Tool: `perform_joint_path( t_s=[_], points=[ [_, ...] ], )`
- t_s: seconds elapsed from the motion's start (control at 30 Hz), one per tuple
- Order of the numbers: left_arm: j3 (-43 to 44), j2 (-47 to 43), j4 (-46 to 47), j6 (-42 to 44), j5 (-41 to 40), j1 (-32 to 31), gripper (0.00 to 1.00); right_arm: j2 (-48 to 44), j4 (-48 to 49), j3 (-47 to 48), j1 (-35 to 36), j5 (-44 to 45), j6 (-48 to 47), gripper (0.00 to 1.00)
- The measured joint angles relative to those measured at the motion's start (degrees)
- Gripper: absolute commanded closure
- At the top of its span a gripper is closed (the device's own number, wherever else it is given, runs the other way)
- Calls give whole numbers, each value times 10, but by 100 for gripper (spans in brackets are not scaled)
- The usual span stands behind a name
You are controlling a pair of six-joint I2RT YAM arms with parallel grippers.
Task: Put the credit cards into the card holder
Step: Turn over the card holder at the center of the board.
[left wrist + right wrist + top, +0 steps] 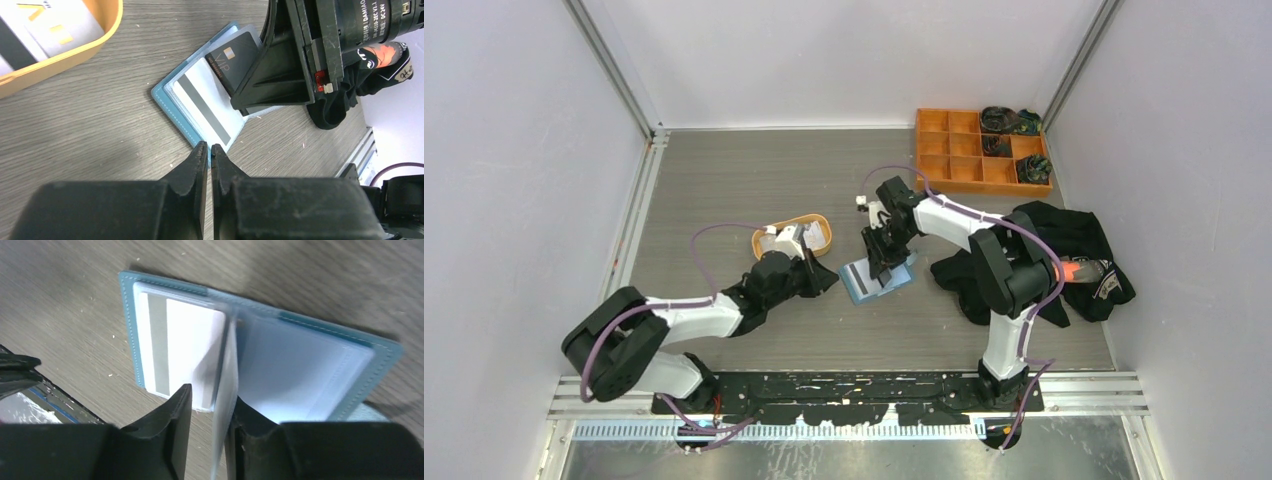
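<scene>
Small blue fold-over card holder (856, 286) (172, 100) (310, 365) lies open on grey wood-grain table (724, 180), mid-table, between the two arms. In its clear pockets: white card with a grey stripe (205, 105) (185, 345) on one side, black card (235, 57) beside it. Right gripper (886, 270) (210, 395) is down on the holder, fingers slightly apart. A clear pocket leaf (224, 390) stands between them, against one finger, with a gap on the other side. Left gripper (827, 278) (209, 150) has its fingers closed at the holder's near corner; contact unclear. Orange oval tray (819, 218) (75, 55), just left of the holder, holds pale cards (794, 238) (55, 25).
</scene>
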Motion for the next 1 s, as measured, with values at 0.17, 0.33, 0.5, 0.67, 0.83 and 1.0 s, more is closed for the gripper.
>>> perform_joint_path(
  t_s=[0.17,0.33,0.5,0.67,0.83,1.0],
  points=[
    [-18,-69,-52,17,-19,0,84,-3,-10,0,20,-17,-16,57],
    [-37,-143,-99,32,-36,0,74,-21,-17,0,28,-62,-20,56],
    [-51,-206,-140,46,-56,0,64,-19,-16,0,28,-89,-19,56],
    [-66,-249,-162,56,-74,0,56,-5,-13,0,28,-115,-15,57],
    [-71,-257,-173,59,-85,0,48,27,-10,1,28,-143,-13,57],
    [-71,-258,-185,77,-100,0,40,36,-33,16,28,-174,-35,56]
  ],
)
